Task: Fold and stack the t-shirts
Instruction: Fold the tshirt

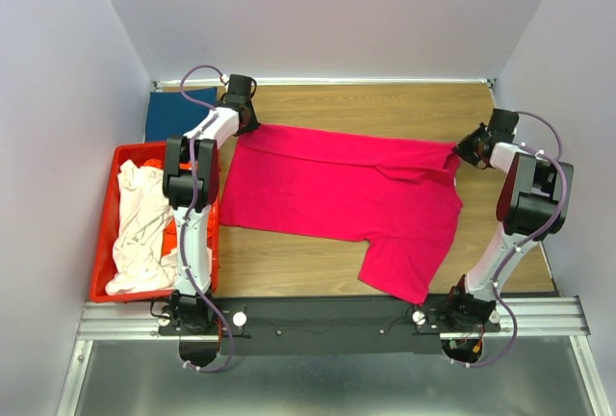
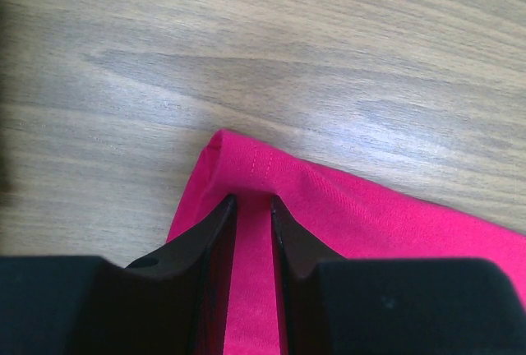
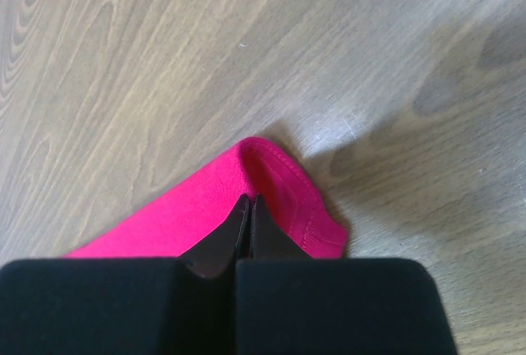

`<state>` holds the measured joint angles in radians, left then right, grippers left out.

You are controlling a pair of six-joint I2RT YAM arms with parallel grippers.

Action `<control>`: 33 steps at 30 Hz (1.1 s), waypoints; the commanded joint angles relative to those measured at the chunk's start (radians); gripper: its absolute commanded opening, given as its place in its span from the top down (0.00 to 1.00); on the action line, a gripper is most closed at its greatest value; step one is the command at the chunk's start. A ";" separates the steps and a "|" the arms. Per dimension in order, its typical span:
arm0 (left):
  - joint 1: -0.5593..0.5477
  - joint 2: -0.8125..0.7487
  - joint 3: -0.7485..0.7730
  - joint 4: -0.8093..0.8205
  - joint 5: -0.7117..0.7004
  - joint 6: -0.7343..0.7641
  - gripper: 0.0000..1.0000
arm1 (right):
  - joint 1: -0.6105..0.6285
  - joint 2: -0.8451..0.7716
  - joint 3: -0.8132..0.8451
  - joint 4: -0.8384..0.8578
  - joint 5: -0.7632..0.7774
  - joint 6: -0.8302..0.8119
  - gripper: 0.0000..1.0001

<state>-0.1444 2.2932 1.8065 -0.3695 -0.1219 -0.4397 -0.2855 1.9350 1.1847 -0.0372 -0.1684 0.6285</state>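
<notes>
The wooden counter [image 1: 385,108] fills the middle of the top view. The pink t-shirt [image 1: 337,185] lies spread flat on it. Its long axis runs left to right across the frame, and one sleeve reaches down at the lower right. The red crate [image 1: 104,233] sits at the left edge with a cream-white shirt [image 1: 140,228] heaped inside. A dark blue shirt [image 1: 173,113] lies folded in the upper left corner.

The left gripper [image 2: 251,200] is clamped on the shirt's upper left corner, with a thick fold of hem between its fingers. The right gripper [image 3: 247,200] is pinched tight on the upper right corner.

So both grippers hold the upper edge, one at each end, and the whole body of the shirt lies below them in the frame. Each arm is nearest its own corner. Any fold from here probably means bringing that upper edge down across the body, with both ends kept level.
</notes>
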 commanded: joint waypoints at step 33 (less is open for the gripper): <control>-0.034 -0.391 -0.074 0.010 0.042 -0.019 0.41 | 0.282 -0.597 -0.428 -0.021 0.153 -0.124 0.51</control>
<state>-0.1604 2.0537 1.7794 -0.3908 -0.0952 -0.4572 -0.0605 1.3499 0.8322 -0.0067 -0.0887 0.5388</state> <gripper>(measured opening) 0.583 0.493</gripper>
